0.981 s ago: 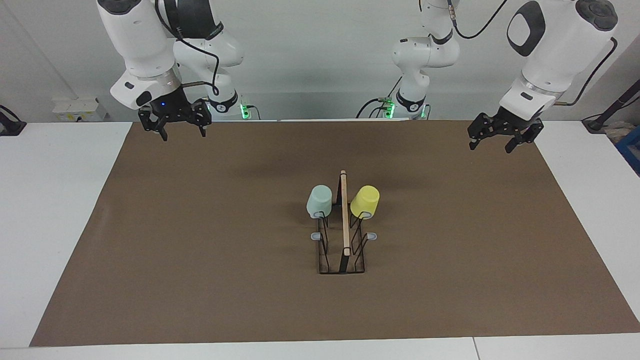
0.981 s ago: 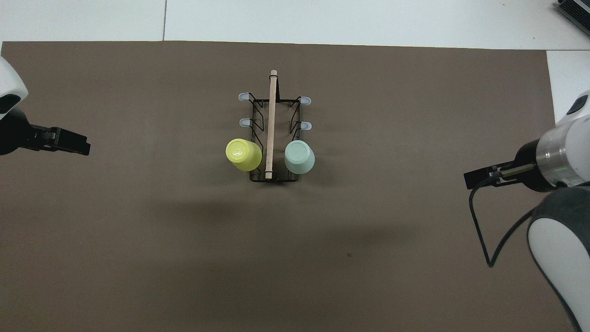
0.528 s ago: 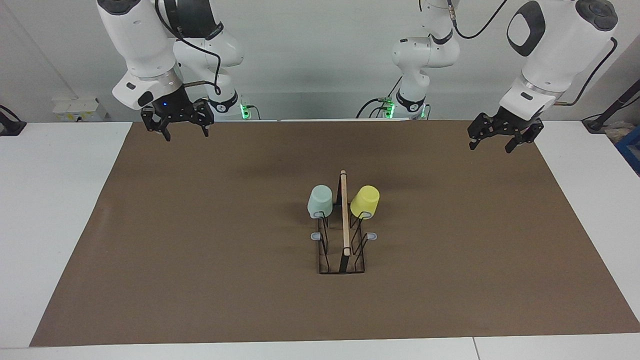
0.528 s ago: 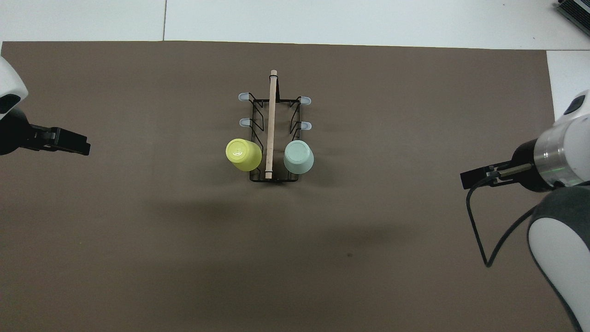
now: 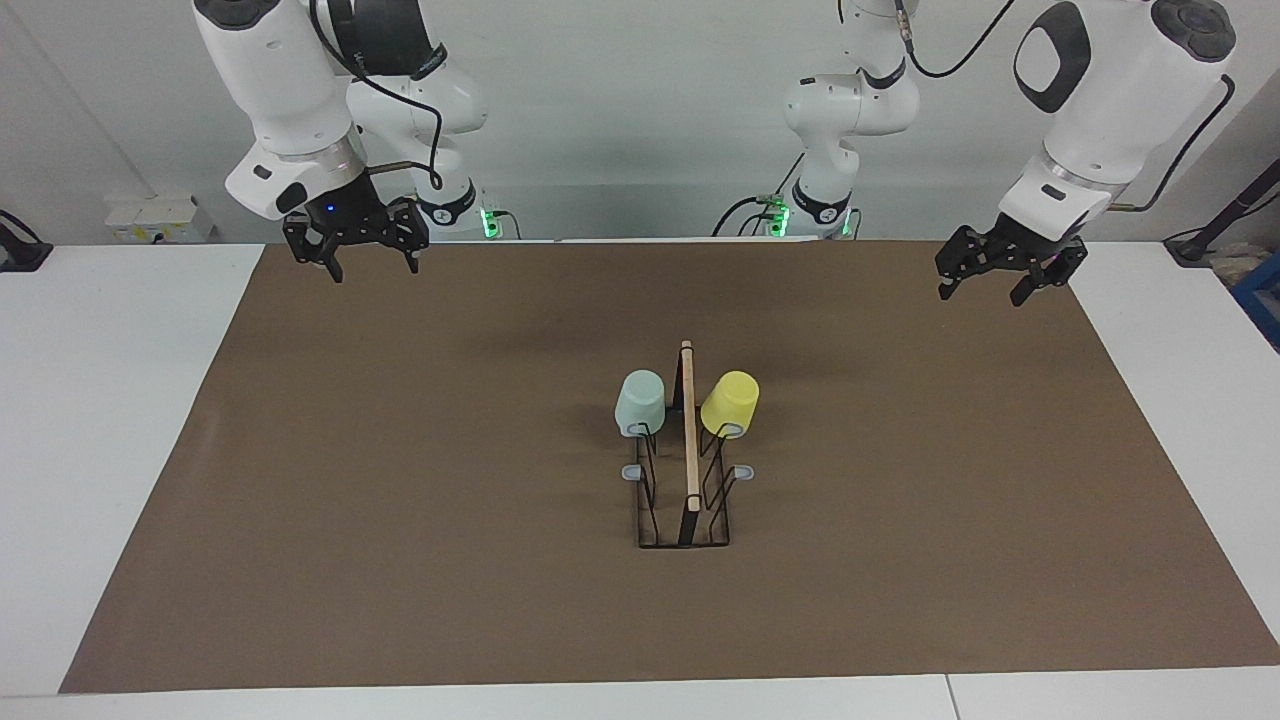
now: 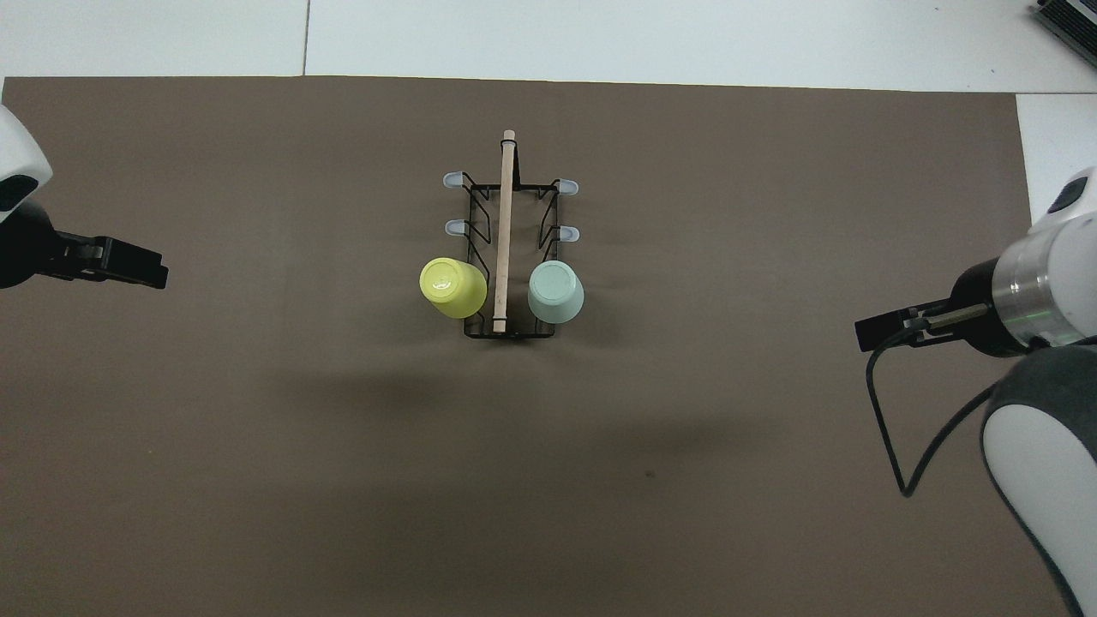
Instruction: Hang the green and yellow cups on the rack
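Observation:
The black wire rack [image 5: 688, 440] with its light wooden top bar stands in the middle of the brown mat; it also shows in the overhead view [image 6: 504, 223]. The mint green cup [image 5: 639, 402] [image 6: 556, 292] hangs upside down on the prong nearest the robots, on the right arm's side. The yellow cup [image 5: 730, 402] [image 6: 452, 287] hangs the same way on the left arm's side. My right gripper [image 5: 372, 268] [image 6: 883, 330] is open and empty, raised over the mat's edge by the robots. My left gripper [image 5: 980, 292] [image 6: 128, 266] is open and empty, raised over the mat's corner.
The brown mat [image 5: 400, 480] covers most of the white table [image 5: 110, 400]. Several grey-tipped prongs [image 5: 631, 472] on the rack farther from the robots are bare. Cables and green lights sit at the arm bases.
The right gripper has shifted slightly toward the table's middle. The left arm, the cups and the rack have not moved.

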### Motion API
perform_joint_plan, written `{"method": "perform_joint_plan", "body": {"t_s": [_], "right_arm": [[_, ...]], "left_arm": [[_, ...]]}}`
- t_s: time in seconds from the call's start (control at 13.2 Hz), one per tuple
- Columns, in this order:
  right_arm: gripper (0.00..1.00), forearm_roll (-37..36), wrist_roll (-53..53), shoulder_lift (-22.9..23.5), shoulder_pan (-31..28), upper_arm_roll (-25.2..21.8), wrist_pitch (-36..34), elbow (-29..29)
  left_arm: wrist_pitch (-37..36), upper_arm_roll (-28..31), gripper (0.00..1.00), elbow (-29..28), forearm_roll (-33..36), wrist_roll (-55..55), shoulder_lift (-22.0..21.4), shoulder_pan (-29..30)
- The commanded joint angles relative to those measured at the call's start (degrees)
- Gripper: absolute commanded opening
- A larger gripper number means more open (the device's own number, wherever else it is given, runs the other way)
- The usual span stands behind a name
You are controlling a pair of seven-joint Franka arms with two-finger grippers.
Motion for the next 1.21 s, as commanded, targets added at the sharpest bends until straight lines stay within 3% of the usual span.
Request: {"method": "perform_joint_plan", "body": {"t_s": [0.0,1.13], "right_arm": [[1.0,1.05,1.05,0.49,-0.13,0.17,0.37,0.73],[1.0,0.96,1.31,0.49,-0.04,0.17,1.43,0.73]], "left_arm": [[0.31,-0.23,1.0,-0.66,-0.41,0.51,-0.93,0.58],[1.63,-0.75,1.0,-0.75,-0.41,0.51,-0.93,-1.0]]}}
